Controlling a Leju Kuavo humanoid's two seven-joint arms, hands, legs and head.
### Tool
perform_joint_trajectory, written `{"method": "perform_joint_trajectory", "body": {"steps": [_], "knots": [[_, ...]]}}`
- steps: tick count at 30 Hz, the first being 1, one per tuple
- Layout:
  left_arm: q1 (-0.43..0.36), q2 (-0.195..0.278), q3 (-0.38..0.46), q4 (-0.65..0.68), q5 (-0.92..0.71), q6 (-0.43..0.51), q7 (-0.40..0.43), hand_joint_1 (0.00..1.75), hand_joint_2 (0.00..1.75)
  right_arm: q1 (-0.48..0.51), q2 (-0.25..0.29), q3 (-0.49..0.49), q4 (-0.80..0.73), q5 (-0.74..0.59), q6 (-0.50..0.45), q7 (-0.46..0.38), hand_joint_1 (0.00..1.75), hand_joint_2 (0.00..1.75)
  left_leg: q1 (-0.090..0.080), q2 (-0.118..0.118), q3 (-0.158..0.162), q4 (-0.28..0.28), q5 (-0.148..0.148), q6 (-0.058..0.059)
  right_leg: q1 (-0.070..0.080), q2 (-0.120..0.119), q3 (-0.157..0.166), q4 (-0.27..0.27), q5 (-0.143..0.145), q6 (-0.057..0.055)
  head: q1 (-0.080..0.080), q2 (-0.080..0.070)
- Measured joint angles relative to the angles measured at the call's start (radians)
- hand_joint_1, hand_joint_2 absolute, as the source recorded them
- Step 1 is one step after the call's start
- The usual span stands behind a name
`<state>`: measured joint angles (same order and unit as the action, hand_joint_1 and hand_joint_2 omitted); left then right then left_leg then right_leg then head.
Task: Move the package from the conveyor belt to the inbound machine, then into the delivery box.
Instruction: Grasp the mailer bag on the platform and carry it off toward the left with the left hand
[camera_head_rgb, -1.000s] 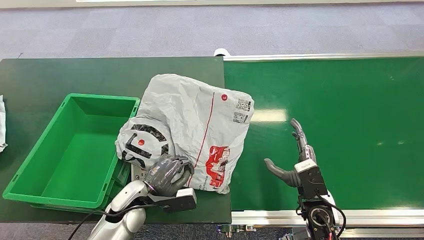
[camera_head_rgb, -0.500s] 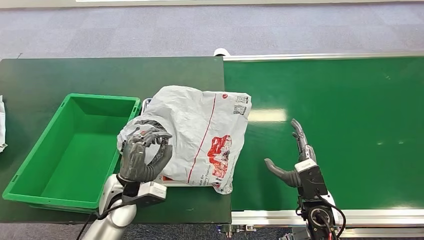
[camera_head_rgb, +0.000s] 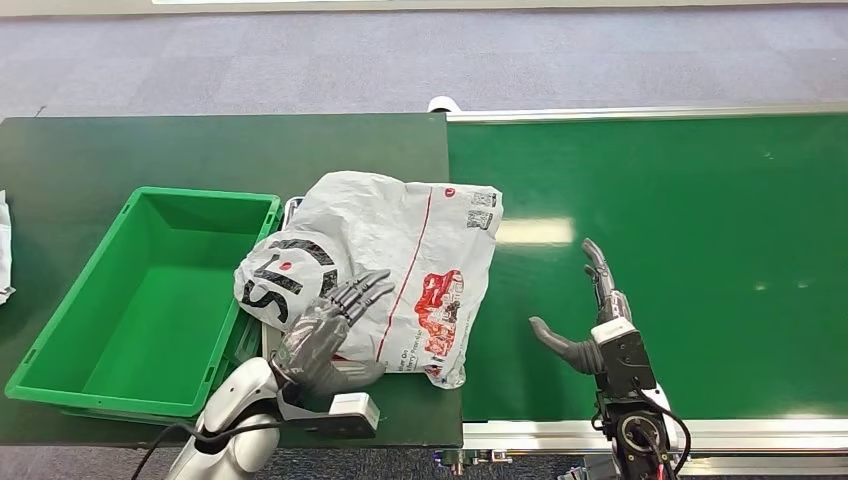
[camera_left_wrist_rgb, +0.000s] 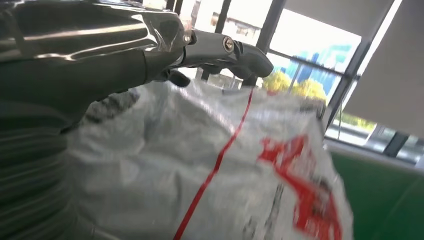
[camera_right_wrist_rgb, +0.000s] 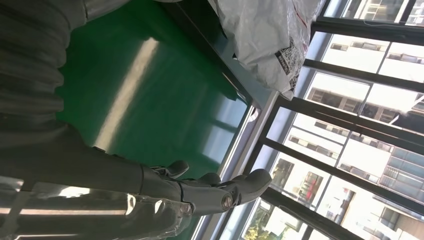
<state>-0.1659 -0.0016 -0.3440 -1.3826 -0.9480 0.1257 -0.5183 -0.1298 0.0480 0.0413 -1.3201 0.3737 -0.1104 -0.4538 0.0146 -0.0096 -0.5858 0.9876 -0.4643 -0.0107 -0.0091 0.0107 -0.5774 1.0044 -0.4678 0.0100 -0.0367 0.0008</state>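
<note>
The package (camera_head_rgb: 400, 255), a crumpled grey-white plastic bag with red and black print, lies on the dark table just left of the conveyor belt (camera_head_rgb: 680, 220). Its right edge reaches the belt's end. My left hand (camera_head_rgb: 328, 335) moves above the bag's near-left part with fingers stretched out and apart, gripping nothing. In the left wrist view the fingers (camera_left_wrist_rgb: 225, 49) reach over the bag (camera_left_wrist_rgb: 215, 165). My right hand (camera_head_rgb: 592, 318) hovers open over the belt, to the right of the package and apart from it. The right wrist view shows that hand (camera_right_wrist_rgb: 200, 192) and the bag (camera_right_wrist_rgb: 265, 30) beyond it.
An empty green delivery box (camera_head_rgb: 150, 290) stands on the table directly left of the package, its right wall touching the bag. A white edge (camera_head_rgb: 291, 207) of something flat peeks out under the bag. A white object (camera_head_rgb: 4, 250) lies at the table's left edge.
The bag settled lower and slightly left a second ago. My left hand, raised and curled at the bag's left edge half a second ago, now has its fingers spread. The right hand stayed still.
</note>
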Motion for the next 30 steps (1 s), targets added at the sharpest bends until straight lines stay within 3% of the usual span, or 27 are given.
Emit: {"method": "perform_joint_trajectory", "body": {"steps": [5,9,18,19,22,23,30], "knots": [[-0.025,0.033,-0.020,0.060,-0.093,-0.083,0.084,0.00,1.75,-0.007,-0.002,0.000,0.011,0.003,0.004,-0.001,0.00,1.75,0.000,0.000,0.000,0.000,0.000,0.000,0.000,0.000,0.000,0.000,0.000,0.000,0.000,0.000],[-0.061,0.047,-0.025,0.110,-0.134,-0.100,0.140,0.00,1.75,-0.010,-0.002,0.000,0.016,0.013,0.005,0.001,0.00,1.75,0.000,0.000,0.000,0.000,0.000,0.000,0.000,0.000,0.000,0.000,0.000,0.000,0.000,0.000],[-0.104,0.044,-0.015,0.154,-0.336,0.120,0.376,0.00,1.75,0.009,0.010,-0.012,-0.003,0.041,0.005,0.023,0.00,1.75,0.000,0.000,0.000,0.000,0.000,0.000,0.000,0.000,0.000,0.000,0.000,0.000,0.000,0.000],[-0.105,0.041,-0.009,0.154,-0.356,0.150,0.387,0.11,1.75,0.012,0.012,-0.014,-0.006,0.042,0.005,0.023,0.00,1.75,0.000,0.000,0.000,0.000,0.000,0.000,0.000,0.000,0.000,0.000,0.000,0.000,0.000,0.000],[-0.107,0.030,0.012,0.156,-0.380,0.208,0.390,1.39,1.75,0.019,0.017,-0.016,-0.012,0.043,0.005,0.024,0.00,1.75,0.000,0.000,0.000,0.000,0.000,0.000,0.000,0.000,0.000,0.000,0.000,0.000,0.000,0.000],[-0.107,0.026,0.018,0.156,-0.378,0.217,0.385,1.71,1.75,0.020,0.019,-0.016,-0.013,0.044,0.006,0.024,0.00,1.75,0.000,0.000,0.000,0.000,0.000,0.000,0.000,0.000,0.000,0.000,0.000,0.000,0.000,0.000],[-0.099,0.005,0.042,0.156,-0.323,0.274,0.319,1.75,1.75,0.029,0.023,-0.016,-0.014,0.048,0.007,0.021,0.00,1.75,0.000,0.000,0.000,0.000,0.000,0.000,0.000,0.000,0.000,0.000,0.000,0.000,0.000,0.000]]}}
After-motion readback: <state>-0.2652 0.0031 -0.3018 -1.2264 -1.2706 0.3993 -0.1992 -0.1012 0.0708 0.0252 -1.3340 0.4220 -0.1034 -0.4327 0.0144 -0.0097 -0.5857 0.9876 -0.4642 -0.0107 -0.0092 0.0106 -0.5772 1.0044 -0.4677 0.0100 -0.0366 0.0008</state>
